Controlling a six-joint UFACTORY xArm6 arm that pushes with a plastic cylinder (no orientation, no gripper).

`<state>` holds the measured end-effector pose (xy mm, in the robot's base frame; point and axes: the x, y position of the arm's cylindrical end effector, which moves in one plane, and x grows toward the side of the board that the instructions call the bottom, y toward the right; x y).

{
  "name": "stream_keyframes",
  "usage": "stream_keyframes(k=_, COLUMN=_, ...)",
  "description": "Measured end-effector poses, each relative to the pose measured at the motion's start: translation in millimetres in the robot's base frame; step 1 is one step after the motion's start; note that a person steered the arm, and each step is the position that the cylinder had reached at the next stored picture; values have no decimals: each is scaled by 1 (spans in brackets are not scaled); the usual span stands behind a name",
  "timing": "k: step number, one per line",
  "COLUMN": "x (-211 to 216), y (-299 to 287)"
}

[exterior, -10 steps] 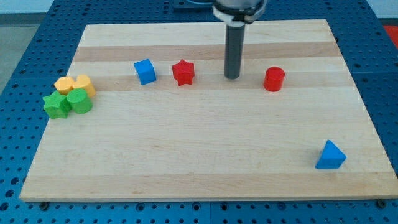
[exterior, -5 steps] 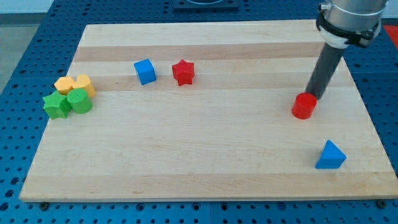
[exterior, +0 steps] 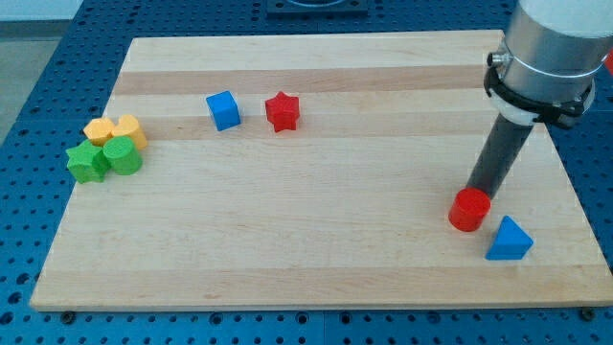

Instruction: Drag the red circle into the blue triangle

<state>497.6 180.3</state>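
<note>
The red circle [exterior: 469, 210] is a short red cylinder on the wooden board, low at the view's right. The blue triangle [exterior: 509, 240] lies just to its lower right, with a narrow gap or a light touch between them; I cannot tell which. My tip [exterior: 481, 189] stands right behind the red circle, on its upper right side and against it. The dark rod rises from there toward the view's top right.
A blue cube [exterior: 223, 110] and a red star [exterior: 282, 111] sit in the upper middle left. Two yellow blocks [exterior: 115, 130] and two green blocks [exterior: 103, 159] cluster at the left edge. The board's right edge [exterior: 575, 201] is close to the blue triangle.
My tip moved right, got behind the red circle and pushed it down and to the right, from the upper right area to just beside the blue triangle. The other blocks stayed put.
</note>
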Motion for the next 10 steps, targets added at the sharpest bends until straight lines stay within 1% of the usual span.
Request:
stream_keyframes(k=1, x=-5, y=-32)
stream_keyframes(k=2, x=-2, y=-61)
stream_keyframes(k=3, x=10, y=-78)
stream_keyframes(k=4, x=36, y=-78)
stream_keyframes(k=5, x=42, y=-62)
stream_keyframes(k=7, x=35, y=-47)
stream_keyframes(k=8, x=23, y=-43)
stream_keyframes(k=10, x=14, y=-53)
